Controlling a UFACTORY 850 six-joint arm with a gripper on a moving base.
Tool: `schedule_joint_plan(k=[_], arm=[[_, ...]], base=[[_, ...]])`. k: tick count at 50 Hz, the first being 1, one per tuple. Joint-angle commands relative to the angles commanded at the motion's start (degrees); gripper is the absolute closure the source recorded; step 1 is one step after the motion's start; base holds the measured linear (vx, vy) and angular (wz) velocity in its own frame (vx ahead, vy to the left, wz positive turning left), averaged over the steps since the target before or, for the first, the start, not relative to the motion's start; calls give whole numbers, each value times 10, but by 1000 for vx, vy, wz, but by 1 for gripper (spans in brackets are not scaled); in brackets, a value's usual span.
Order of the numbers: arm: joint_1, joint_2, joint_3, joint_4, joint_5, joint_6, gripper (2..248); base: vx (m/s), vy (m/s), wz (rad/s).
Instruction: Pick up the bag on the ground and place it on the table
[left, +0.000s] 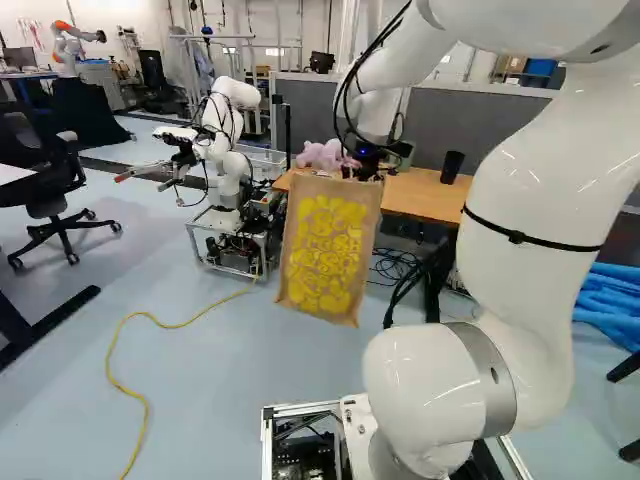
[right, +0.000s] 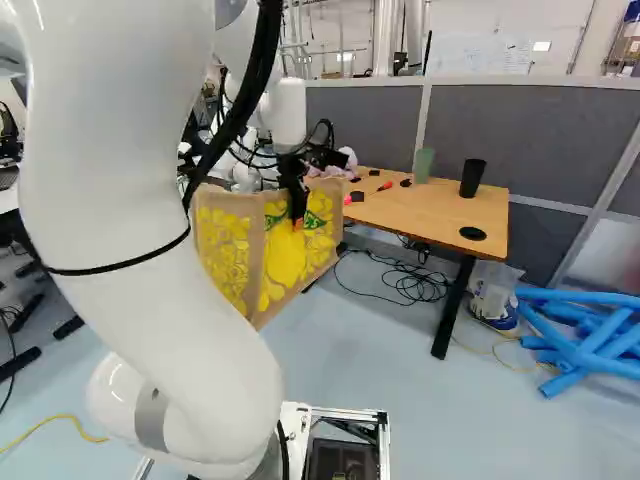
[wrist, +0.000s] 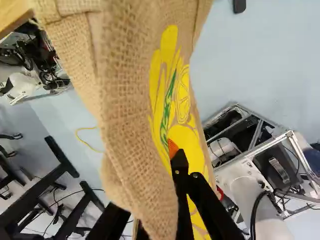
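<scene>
From left to right in the left base view, we see the yellow cable (left: 142, 315) on the floor, then a second white robot (left: 228, 130). We next locate the bag (left: 325, 250) (burlap, with yellow print), hanging in front of the table (right: 430, 205). The gripper (right: 298, 212) holds the bag, its fabric pinched between the two fingers. On the table we note a pink plush toy (left: 322, 155) and, farther right, a black cup (right: 472, 178).
</scene>
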Motion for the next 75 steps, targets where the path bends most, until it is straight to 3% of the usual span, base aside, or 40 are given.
schedule_joint_plan(k=[31,50,75], arm=[[-17,-14,-84,5,-148,0,218],[-11,17,-90,26,-73,0,218],[-10,40,-111,27,-65,0,218]], base=[[0,0,0],[0,0,0],[0,0,0]])
